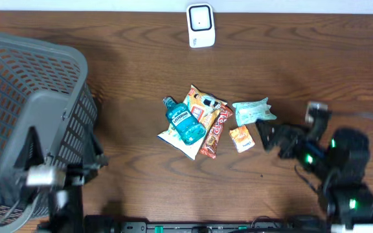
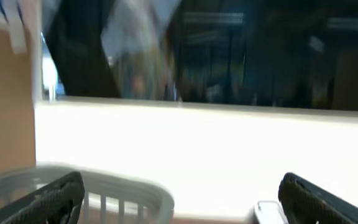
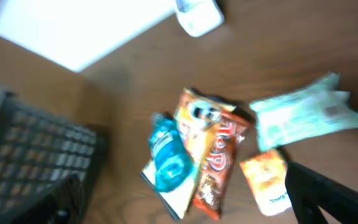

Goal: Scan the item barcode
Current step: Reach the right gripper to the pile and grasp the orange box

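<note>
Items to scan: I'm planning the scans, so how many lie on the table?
5: blue bottle on an orange-and-white snack bag, red bar alongside, small orange packet and mint packet beside the heap; overlap may hide more.

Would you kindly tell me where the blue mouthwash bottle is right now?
In the overhead view, the blue mouthwash bottle lies near the middle of the table, atop the orange-and-white snack bag.
</note>
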